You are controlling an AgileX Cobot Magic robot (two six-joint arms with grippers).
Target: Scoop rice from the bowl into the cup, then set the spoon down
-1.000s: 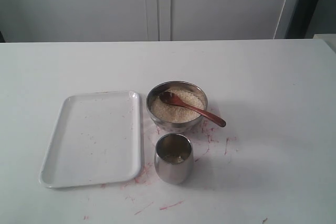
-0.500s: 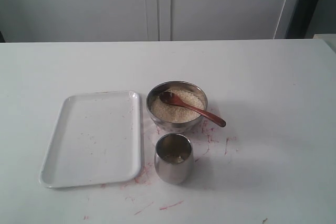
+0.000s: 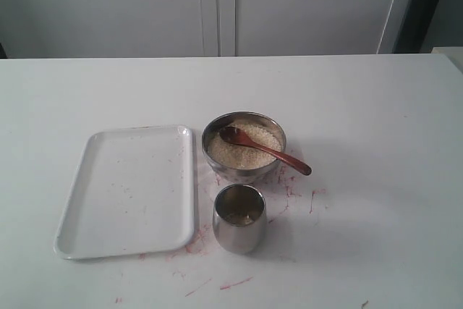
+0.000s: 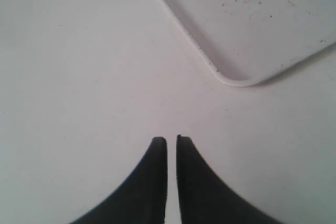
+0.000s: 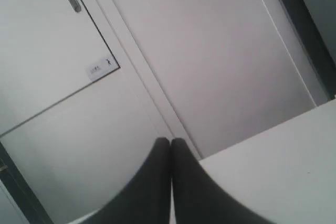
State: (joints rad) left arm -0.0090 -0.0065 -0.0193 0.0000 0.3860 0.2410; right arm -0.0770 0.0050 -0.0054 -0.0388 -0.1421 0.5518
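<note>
Now, spoon (image 3: 264, 149) head rests on rice (image 3: 239, 155) in bowl (image 3: 242, 175), handle jutting over the rim on the right arm's side, cup (image 3: 239, 231) just beside; left claw (image 4: 171, 139) slightly open and right claw (image 5: 170, 141) pressed together, both empty, so right claw best spreads first, then pinches the handle's free end.

overall change: none that I can find between the earlier exterior pictures and the present one.
spoon (image 3: 264, 150): no shift; its head lies on the rice (image 3: 242, 153) and its handle crosses the rim of the bowl (image 3: 242, 174) exactly as before.
cup (image 3: 239, 231): no shift; what shows inside looks the same.
tray (image 3: 126, 193): no shift.
red marks (image 3: 289, 187) on the worktop (image 3: 376, 121): same pattern.
left end effector (image 4: 171, 139) and right end effector (image 5: 170, 140): only present wrist pictures exist, so no comparison is possible.
</note>
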